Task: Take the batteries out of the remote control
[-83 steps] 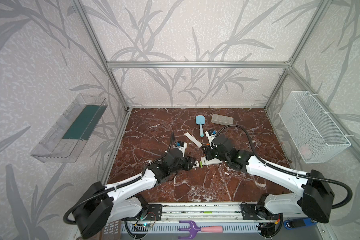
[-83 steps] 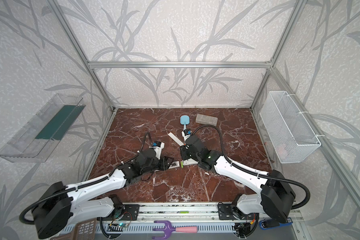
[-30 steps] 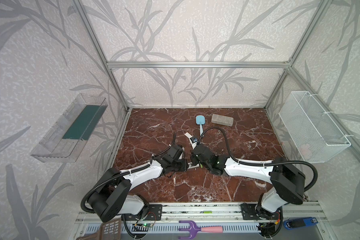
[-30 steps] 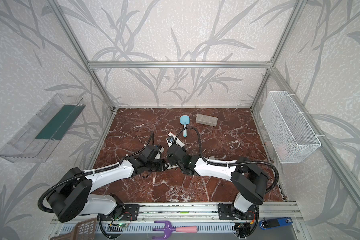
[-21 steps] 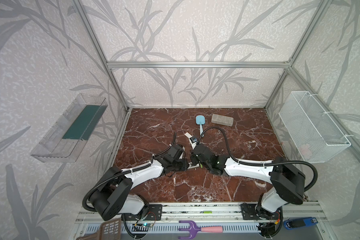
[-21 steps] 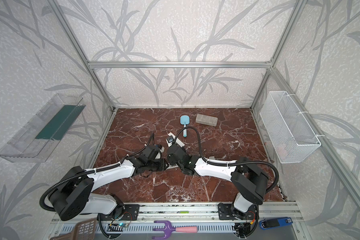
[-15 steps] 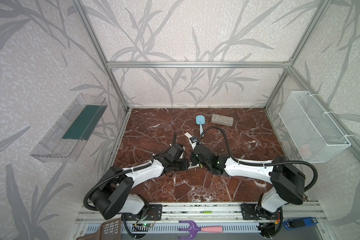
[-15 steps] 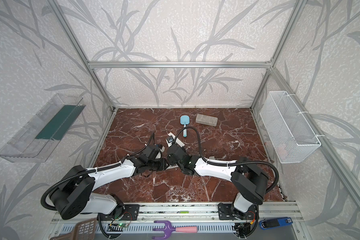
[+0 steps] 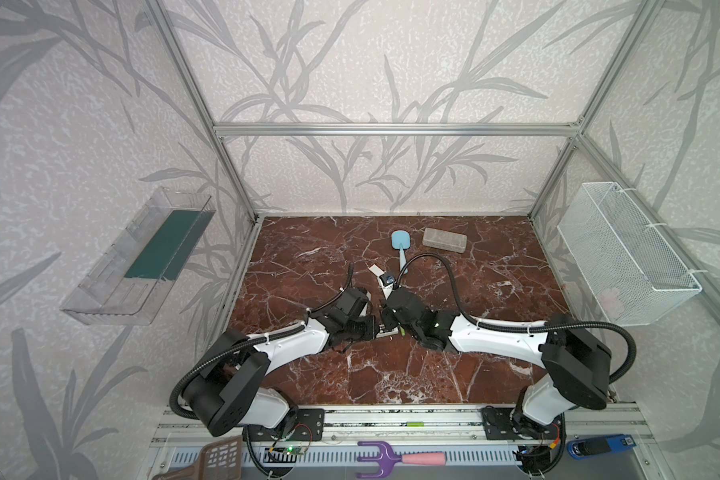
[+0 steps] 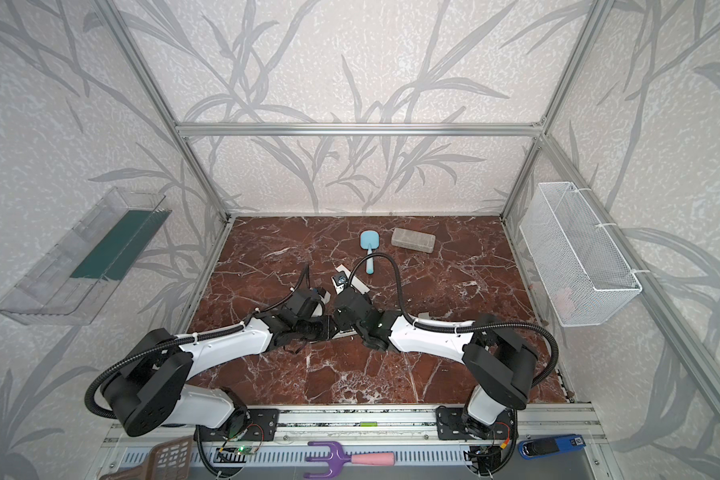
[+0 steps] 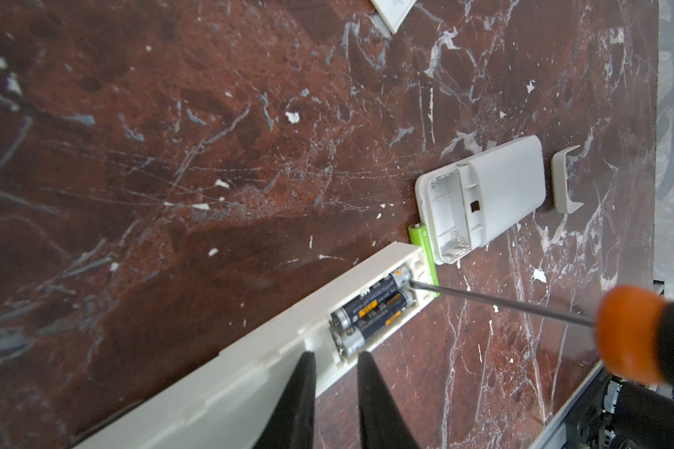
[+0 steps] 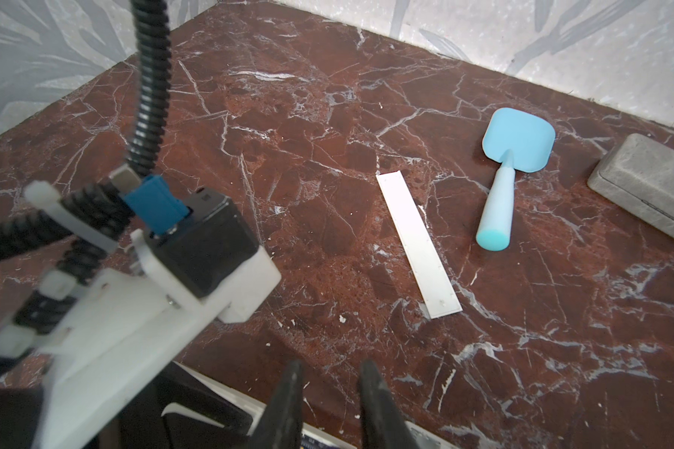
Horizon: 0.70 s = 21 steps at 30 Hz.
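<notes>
We see walls (image 9: 350, 62) papered in pale, textured white with large grey leaf sprays, closing in the back and both sides. Bare aluminium framing (image 9: 391, 129) runs along the corners and across the back. The worktop (image 9: 516, 270) is glossy red-brown marble with white veins. A clear plastic shelf (image 9: 105, 309) with a dark green liner (image 9: 167, 245) hangs on the left wall, and a white wire basket (image 9: 624, 266) on the right. The light is soft and even.
</notes>
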Each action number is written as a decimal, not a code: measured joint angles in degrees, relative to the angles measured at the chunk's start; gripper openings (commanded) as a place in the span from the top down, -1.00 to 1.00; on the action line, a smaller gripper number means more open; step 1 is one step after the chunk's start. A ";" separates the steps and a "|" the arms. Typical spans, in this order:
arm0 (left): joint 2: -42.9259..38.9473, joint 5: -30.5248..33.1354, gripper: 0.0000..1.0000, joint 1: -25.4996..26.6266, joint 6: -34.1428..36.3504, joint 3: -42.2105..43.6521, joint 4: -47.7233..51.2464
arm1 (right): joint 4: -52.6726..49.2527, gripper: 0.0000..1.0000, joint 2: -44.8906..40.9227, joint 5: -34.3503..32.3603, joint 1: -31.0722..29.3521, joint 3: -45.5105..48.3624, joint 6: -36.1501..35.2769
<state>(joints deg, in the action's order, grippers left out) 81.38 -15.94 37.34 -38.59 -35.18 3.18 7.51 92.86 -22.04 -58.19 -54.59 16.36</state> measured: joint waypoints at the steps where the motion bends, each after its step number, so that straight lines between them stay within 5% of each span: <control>1: 0.07 -0.07 0.54 0.00 0.00 0.00 -0.13 | 0.00 1.00 0.00 0.00 0.00 0.00 0.00; 21: 0.90 -0.90 0.61 0.00 -0.66 0.09 -1.60 | 3.78 1.00 0.09 0.22 0.00 2.99 -0.15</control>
<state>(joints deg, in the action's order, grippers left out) 82.28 -16.84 37.34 -39.24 -35.09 1.58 11.29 92.95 -21.82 -58.19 -51.59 16.21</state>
